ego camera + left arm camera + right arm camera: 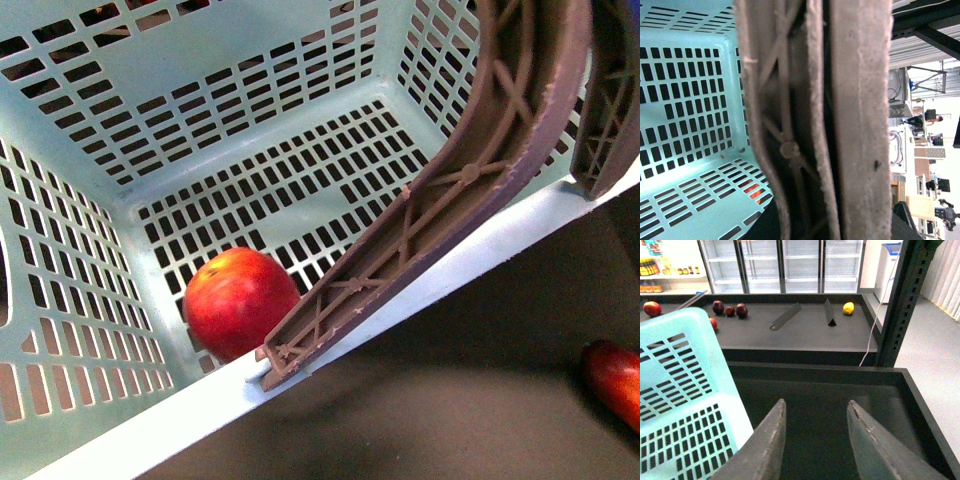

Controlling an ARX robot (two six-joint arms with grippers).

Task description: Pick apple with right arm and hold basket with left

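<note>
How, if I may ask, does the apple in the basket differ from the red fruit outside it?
The apple lies on the floor of the basket; the red fruit lies outside on the dark surface. The apple shows a yellow-orange blush; the red fruit looks deeper red. A brown handle hides part of the apple; the picture's edge cuts off the red fruit. Both are glossy red.

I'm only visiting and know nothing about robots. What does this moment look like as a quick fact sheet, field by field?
Basket: pale turquoise, with slotted walls and floor
Handles: brown and ribbed, one crossing the near rim
Apple: red, lying on the basket floor near a corner, partly behind a handle
Right gripper: open and empty, over a dark surface beside the basket
Left gripper: partly visible, its dark fingers on either side of a handle
Outside the basket: a red fruit on the dark surface
</note>
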